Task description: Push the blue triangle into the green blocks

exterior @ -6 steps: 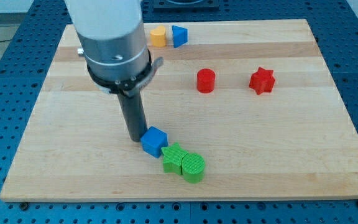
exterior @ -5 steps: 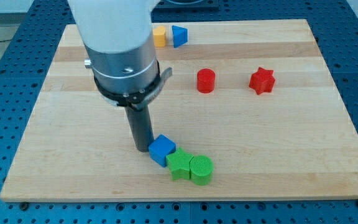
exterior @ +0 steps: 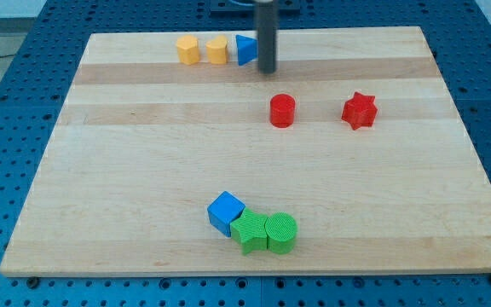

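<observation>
**Eight blocks on the counter; tip at the upper centre**

Eight blocks lay on the wooden counter (exterior: 101, 170). My tip (exterior: 267, 71) stood at the upper centre of the frame, just right of the blue triangle (exterior: 245, 49); whether they touched could not be told. No pincer was fitted, so no pincer state could be told. Two yellow blocks (exterior: 187, 49) (exterior: 217, 49) sat in a row left of the triangle. The red cylinder (exterior: 283, 111) and red star (exterior: 358, 110) lay right of centre. At the lower centre, the blue cube (exterior: 226, 211) touched the green star (exterior: 249, 232), beside the green cylinder (exterior: 280, 233), well apart from the triangle.
</observation>
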Controlling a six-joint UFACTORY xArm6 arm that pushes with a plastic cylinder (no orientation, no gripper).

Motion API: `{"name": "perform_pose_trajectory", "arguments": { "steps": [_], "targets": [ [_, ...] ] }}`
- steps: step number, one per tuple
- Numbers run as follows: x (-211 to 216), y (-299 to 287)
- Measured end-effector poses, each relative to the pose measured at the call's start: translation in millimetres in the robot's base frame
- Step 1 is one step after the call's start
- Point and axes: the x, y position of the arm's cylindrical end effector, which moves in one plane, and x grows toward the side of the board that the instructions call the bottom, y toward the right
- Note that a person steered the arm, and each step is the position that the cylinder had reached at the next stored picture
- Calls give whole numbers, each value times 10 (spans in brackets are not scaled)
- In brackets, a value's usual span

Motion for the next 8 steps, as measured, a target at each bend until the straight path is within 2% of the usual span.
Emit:
{"name": "perform_pose_trajectory", "arguments": {
  "steps": [1, 2, 8],
  "targets": [
    [-567, 112],
    [-635, -389],
    [1545, -1384]
  ]
}}
